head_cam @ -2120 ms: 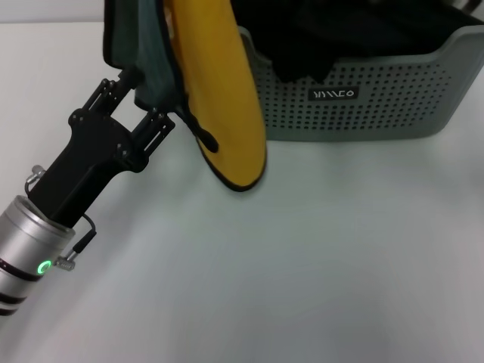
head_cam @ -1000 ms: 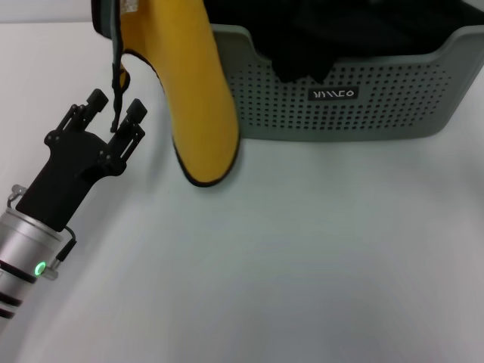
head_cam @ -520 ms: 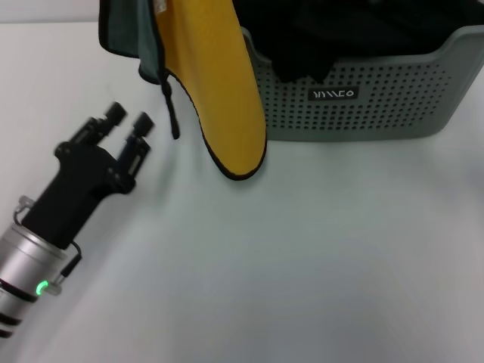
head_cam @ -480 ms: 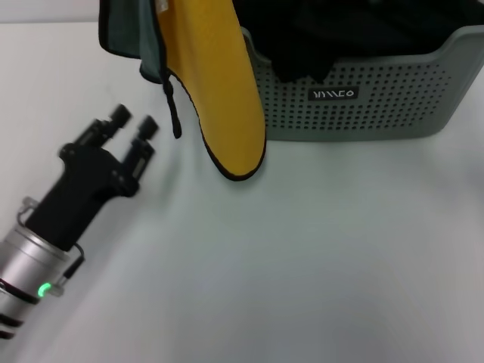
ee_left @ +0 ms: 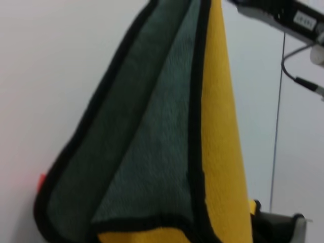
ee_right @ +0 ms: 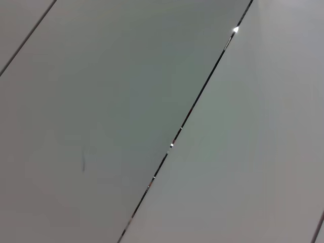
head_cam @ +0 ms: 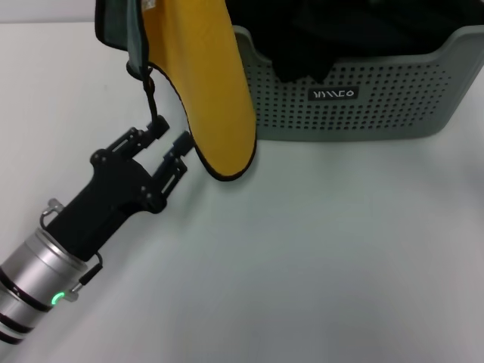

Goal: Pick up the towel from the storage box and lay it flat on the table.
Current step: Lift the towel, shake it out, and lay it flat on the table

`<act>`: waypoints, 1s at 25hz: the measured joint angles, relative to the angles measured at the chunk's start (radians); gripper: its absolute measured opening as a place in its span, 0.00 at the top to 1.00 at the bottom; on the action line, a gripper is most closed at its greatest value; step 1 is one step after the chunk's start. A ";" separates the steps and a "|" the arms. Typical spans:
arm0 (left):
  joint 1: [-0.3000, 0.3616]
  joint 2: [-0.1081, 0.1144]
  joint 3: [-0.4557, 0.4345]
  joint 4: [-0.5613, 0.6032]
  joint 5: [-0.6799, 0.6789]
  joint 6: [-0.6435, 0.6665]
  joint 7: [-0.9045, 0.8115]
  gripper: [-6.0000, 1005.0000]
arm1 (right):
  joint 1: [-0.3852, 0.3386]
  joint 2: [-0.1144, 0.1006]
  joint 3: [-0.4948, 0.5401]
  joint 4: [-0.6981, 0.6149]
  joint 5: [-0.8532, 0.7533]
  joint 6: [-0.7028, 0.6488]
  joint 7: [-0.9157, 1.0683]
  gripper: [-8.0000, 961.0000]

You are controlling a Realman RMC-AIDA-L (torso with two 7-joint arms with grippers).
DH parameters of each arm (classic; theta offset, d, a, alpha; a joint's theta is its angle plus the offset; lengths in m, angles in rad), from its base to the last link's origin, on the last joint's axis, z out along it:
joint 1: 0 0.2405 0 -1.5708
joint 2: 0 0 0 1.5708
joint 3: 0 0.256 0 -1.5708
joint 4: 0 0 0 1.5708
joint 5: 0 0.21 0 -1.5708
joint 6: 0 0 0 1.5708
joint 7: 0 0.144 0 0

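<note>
The towel point(head_cam: 208, 83) hangs down from above the head view's top edge, yellow face forward and teal-grey face at its left, in front of the storage box's point(head_cam: 363, 113) left end. What holds it is out of view. Its lower tip hangs just above the table point(head_cam: 318, 265). A black cord point(head_cam: 151, 98) dangles from its left edge. My left gripper point(head_cam: 170, 134) is open, its fingertips beside the towel's lower left edge and the cord's end. The left wrist view shows the folded towel point(ee_left: 152, 152) close up. My right gripper is not in view.
Black cloths point(head_cam: 318, 38) fill the storage box at the back right. The white table stretches bare in front of the box and to the right. The right wrist view shows only pale panels. A dark arm part with a cable point(ee_left: 298, 20) shows beyond the towel.
My left gripper, at the towel's teal edge two seconds ago, drew back open, then moved forward and right to the towel's lower left edge. The towel swung a little.
</note>
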 joint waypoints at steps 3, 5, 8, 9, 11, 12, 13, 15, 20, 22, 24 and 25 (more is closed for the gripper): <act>0.005 0.000 -0.037 0.000 -0.003 0.006 -0.002 0.56 | 0.001 0.000 -0.001 0.000 0.000 0.000 0.000 0.97; 0.007 0.000 -0.056 -0.001 -0.003 0.008 -0.005 0.56 | 0.002 0.000 -0.001 0.001 0.000 0.000 0.000 0.97; 0.005 0.000 -0.059 -0.002 -0.001 0.011 -0.007 0.56 | 0.002 0.000 -0.001 0.002 0.000 0.000 0.000 0.97; 0.005 0.000 -0.059 -0.003 -0.001 0.011 -0.007 0.56 | 0.002 0.000 -0.001 0.002 0.000 0.000 -0.001 0.97; 0.003 0.000 -0.059 -0.008 -0.002 0.011 -0.008 0.56 | 0.003 0.000 -0.001 0.002 0.000 0.000 -0.001 0.97; 0.002 0.000 -0.059 -0.011 -0.003 0.009 -0.008 0.56 | 0.003 0.000 0.000 0.002 0.000 0.000 -0.001 0.97; 0.001 0.000 -0.059 -0.013 -0.004 0.008 -0.008 0.56 | 0.003 0.000 0.000 0.002 0.000 0.000 -0.001 0.97; 0.000 0.000 -0.059 -0.014 -0.006 0.003 -0.008 0.57 | 0.003 0.000 0.001 0.001 0.000 0.000 -0.001 0.97; 0.005 0.000 -0.059 -0.014 -0.018 0.004 -0.008 0.58 | 0.004 0.000 0.002 0.000 0.001 0.000 -0.001 0.97; 0.007 0.000 -0.059 -0.014 -0.020 0.008 -0.008 0.58 | 0.004 0.000 0.002 0.000 0.001 0.000 -0.001 0.97; 0.009 0.000 -0.059 -0.014 -0.019 0.011 -0.004 0.59 | 0.004 0.000 0.002 0.001 0.001 0.000 -0.001 0.97; 0.009 0.000 -0.060 -0.014 -0.018 0.012 -0.003 0.59 | 0.004 0.001 0.002 0.001 0.001 0.000 -0.002 0.97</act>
